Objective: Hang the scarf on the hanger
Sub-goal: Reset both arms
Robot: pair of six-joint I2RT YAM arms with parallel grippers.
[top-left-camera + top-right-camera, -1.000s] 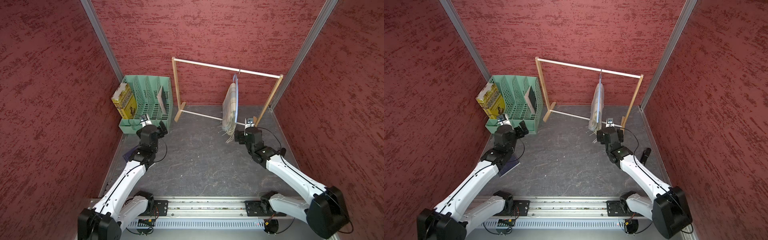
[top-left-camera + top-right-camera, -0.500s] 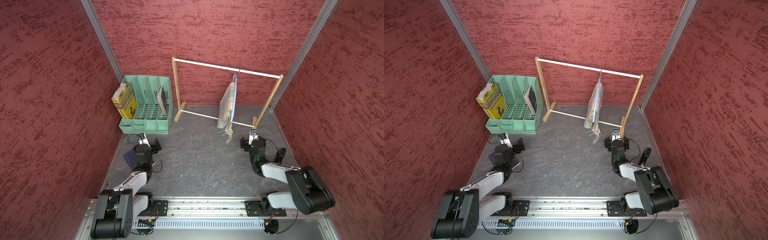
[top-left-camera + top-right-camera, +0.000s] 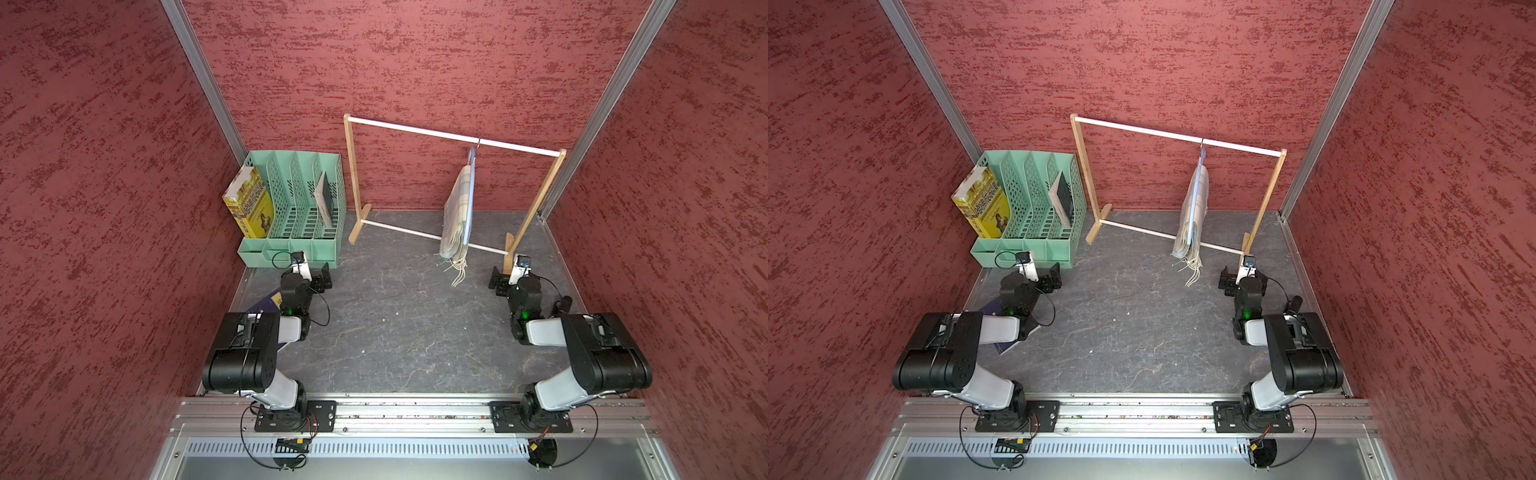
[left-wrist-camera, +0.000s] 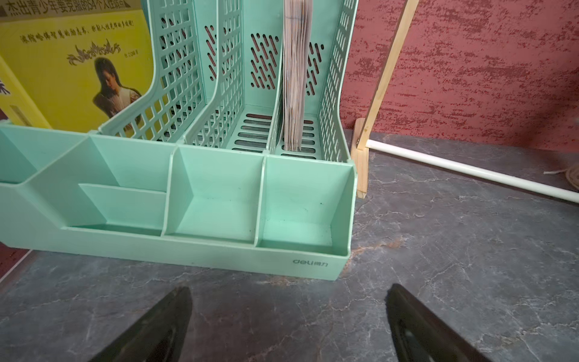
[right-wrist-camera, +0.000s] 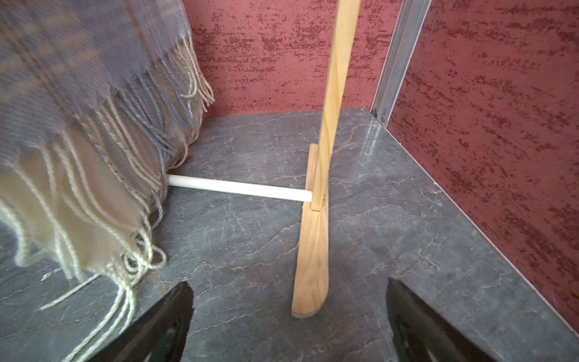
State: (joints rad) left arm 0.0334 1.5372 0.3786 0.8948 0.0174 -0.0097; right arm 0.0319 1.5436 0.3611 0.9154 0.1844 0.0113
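Note:
The plaid cream and light-blue scarf hangs over the thin light-blue hanger. The hanger's hook sits on the white rod of the wooden rack. The scarf's fringe reaches down to the floor near the rack's lower bar. My left gripper stands open and empty in front of the green organiser. To the right of the fringe, my right gripper is open and empty, facing the rack's right foot. Both arms are folded back near the front rail.
A green file organiser stands at the back left with a yellow book and a thin booklet in it. A dark blue book lies under my left arm. Red walls close in on three sides.
Both arms have drawn back from the rack and folded down toward the front rail. The right gripper has come away from the scarf, which hangs on alone.

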